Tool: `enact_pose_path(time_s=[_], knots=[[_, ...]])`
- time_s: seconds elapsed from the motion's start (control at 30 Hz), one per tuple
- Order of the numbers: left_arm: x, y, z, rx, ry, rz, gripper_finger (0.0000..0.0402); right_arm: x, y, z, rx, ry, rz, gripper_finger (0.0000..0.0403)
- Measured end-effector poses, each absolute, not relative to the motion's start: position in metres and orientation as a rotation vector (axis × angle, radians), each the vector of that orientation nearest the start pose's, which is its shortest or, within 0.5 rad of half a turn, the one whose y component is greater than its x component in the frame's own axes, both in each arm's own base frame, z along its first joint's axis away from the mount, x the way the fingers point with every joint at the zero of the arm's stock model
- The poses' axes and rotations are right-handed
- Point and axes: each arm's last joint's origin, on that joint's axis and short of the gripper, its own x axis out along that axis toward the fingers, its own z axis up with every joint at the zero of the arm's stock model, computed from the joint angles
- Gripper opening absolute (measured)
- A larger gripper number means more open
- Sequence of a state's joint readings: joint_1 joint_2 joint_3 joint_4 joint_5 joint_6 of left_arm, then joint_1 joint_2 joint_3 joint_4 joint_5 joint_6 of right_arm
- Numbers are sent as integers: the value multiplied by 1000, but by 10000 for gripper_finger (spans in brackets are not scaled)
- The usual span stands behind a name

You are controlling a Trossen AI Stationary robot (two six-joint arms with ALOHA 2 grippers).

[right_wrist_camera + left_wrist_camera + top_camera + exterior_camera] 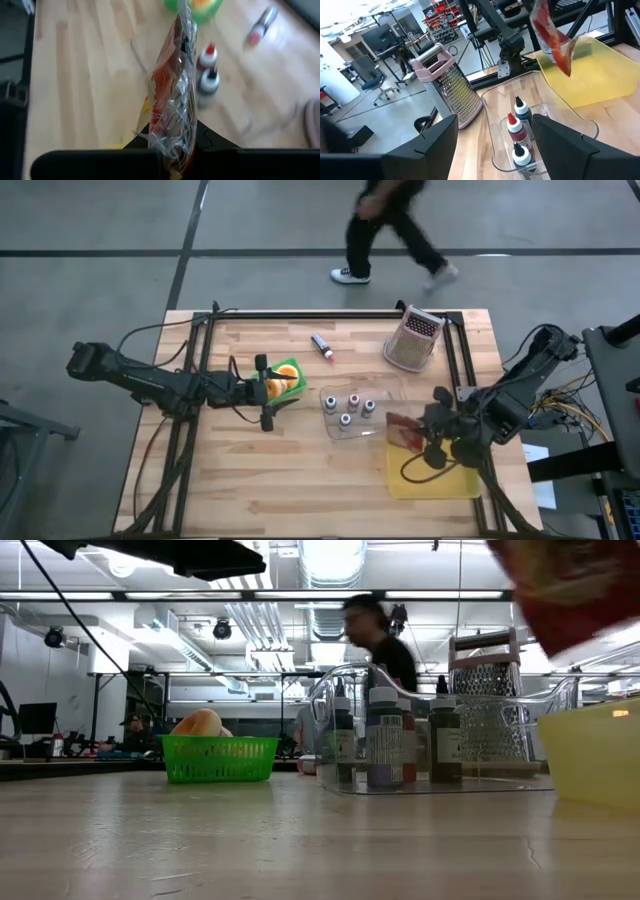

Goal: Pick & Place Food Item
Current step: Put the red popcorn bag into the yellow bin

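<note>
1. High view first: the right gripper (428, 442) is over the yellow tray (432, 481) at the table's right front, its fingers clamped on a red snack bag (402, 431).
2. That bag is up in the air, hanging at the tray's upper left edge, right beside the clear tray (352, 413) of small bottles (346, 419).
3. From the right wrist, the bag (172, 90) is pinched edge-on between the dark fingers, crinkly and see-through, with two bottles (207, 70) and the wood below it.
4. Over on the left, the left gripper (265, 392) hovers high above the table near the green basket (283, 379), fingers partly open, holding nothing.
5. Something orange and rounded sits in that basket; from table height it looks like a bread roll (198, 724) poking above the green mesh (219, 759).
6. The left wrist looks across the table: pink grater (449, 84) standing upright, bottles (519, 131) in the clear tray, yellow tray (590, 75) beyond, and the bag (550, 32) dangling above it.
7. Low down, the bag (570, 585) is a red blur at the top right corner, clear above the yellow tray (592, 752).
8. A small bottle with a red tip lies alone near the table's far edge, left of the grater (413, 338).
9. A person (392, 230) in dark clothes and white shoes is walking on the floor beyond the table.
</note>
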State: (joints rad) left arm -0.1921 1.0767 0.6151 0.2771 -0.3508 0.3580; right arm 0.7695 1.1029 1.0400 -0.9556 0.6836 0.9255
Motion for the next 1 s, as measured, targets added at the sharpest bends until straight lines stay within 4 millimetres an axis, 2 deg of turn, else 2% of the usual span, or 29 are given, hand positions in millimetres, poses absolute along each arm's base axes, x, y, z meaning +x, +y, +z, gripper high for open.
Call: enact_pose_path(time_s=[0.23, 0.53, 0.7, 0.9, 1.0], knots=[[232, -35, 263, 395, 203, 126, 257, 136, 126, 303, 320, 934, -275, 13], [232, -35, 263, 387, 202, 121, 257, 131, 129, 266, 412, 1145, -256, 13], [232, -35, 263, 383, 202, 118, 257, 131, 132, 252, 443, 1184, -209, 13], [232, -35, 263, 383, 201, 117, 257, 136, 142, 237, 498, 1204, -30, 13], [232, -35, 263, 383, 201, 115, 257, 136, 143, 230, 504, 1209, -11, 13]])
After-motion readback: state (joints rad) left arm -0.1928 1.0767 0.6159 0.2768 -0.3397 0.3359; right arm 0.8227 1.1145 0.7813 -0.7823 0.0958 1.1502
